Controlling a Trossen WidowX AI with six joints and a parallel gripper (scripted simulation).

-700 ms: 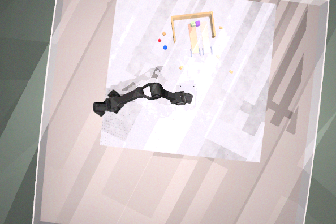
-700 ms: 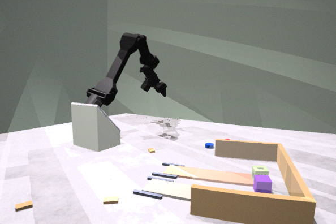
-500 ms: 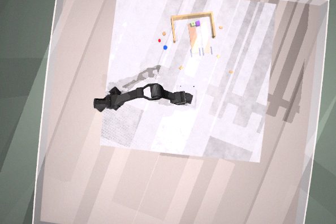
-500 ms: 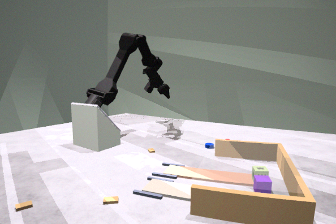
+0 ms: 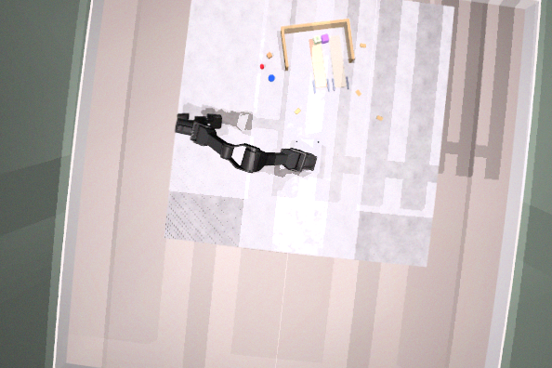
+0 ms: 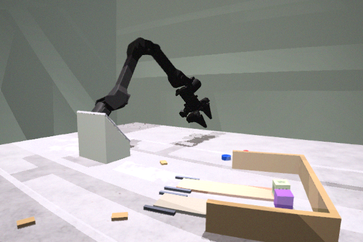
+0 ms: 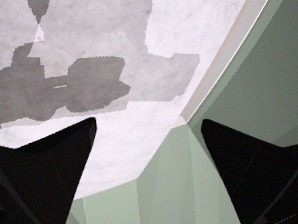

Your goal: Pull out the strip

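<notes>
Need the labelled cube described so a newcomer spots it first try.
Find the three-sided wooden frame on the table. Inside, near its back wall, two small cubes sit side by side at the far end of a pale yellow strip. The labelled cube is the pale green one with dark markings; its neighbour is plain purple.
</notes>
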